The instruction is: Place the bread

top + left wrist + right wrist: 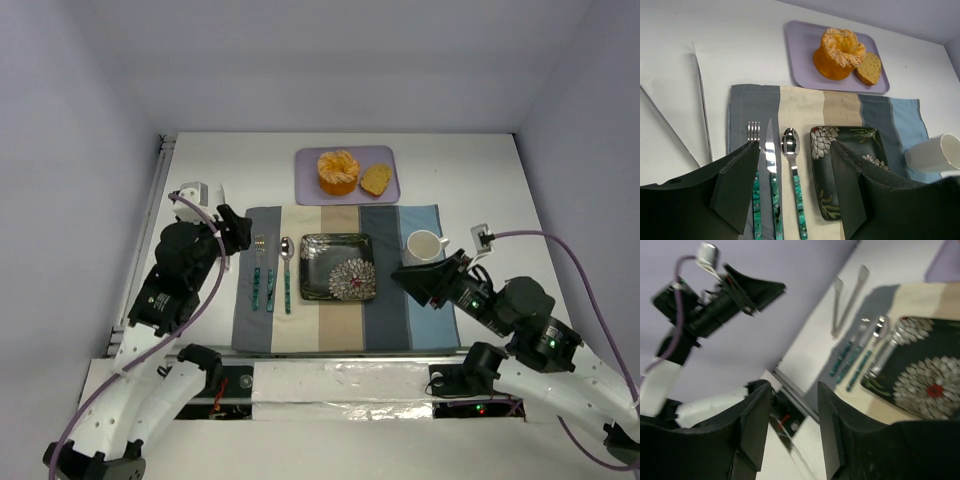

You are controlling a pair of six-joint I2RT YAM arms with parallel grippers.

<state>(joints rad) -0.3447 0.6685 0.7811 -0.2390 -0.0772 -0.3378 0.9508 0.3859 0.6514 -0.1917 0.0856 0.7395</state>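
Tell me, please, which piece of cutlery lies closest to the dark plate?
The spoon; it lies right beside the plate, while the knife and fork sit farther left.

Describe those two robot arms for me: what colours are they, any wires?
The left arm and right arm are white near the base, black further up, each with a small green light. A lilac cable loops along each. Both end in two broad, matte black, wedge-shaped fingers.

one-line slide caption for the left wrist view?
Open left gripper frames the cutlery; beyond the floral plate, the bread lies beside the crumb-topped bun on the lavender tray.
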